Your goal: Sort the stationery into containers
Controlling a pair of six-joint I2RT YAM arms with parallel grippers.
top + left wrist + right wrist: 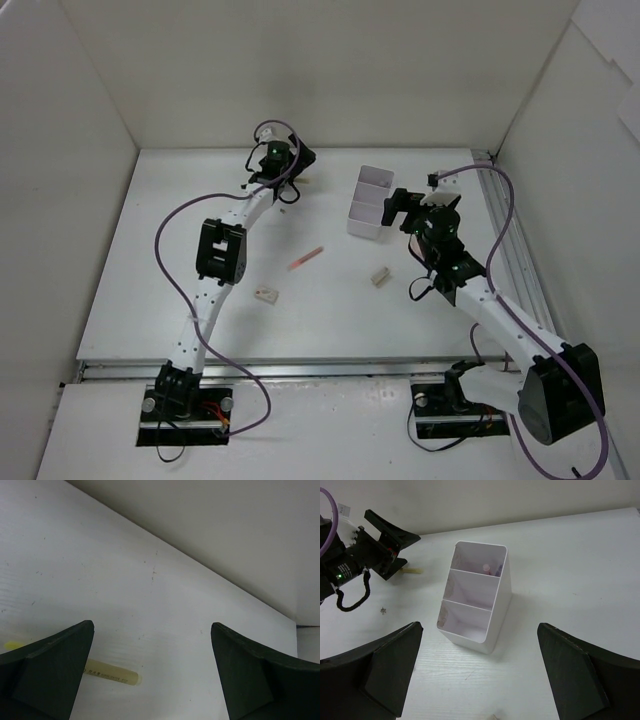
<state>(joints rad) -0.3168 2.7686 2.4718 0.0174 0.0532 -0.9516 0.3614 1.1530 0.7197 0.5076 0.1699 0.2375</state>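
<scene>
**Lower part of the top view.** The two arm bases are bolted at the near edge of the table [120, 300], the left arm at lower left and the right arm at lower right.

**Middle of the table.**
- One beige eraser block [266, 294] lies left of centre.
- A second beige block [380, 277] lies right of centre, well apart from the first and close to the right arm's forearm.
- A thin red pen [307, 258] lies on a slant between the two blocks and a little further up the frame. It touches neither.

**Right gripper [392, 208].** It sits at centre right of the top view, just beside the white box [373, 203]. In its wrist view the right gripper [480, 627] has both dark fingers [385, 675] spread wide, with nothing between them. The box fills the frame's centre beyond the fingertips.

**White box [502, 600].** It stands on the table, open-topped, with three compartments in a row. A small pink piece [486, 568] shows in the farthest compartment. A tiny dark speck [383, 610] lies on the table to the box's left.

**Left gripper [298, 165].** It is at upper centre of the top view, close to the back wall. Its wrist view shows the left gripper [152, 626] open wide and empty. A pale yellow pen [112, 674] lies flat on the table at lower left of that frame, partly hidden behind the left finger [50, 680].
</scene>
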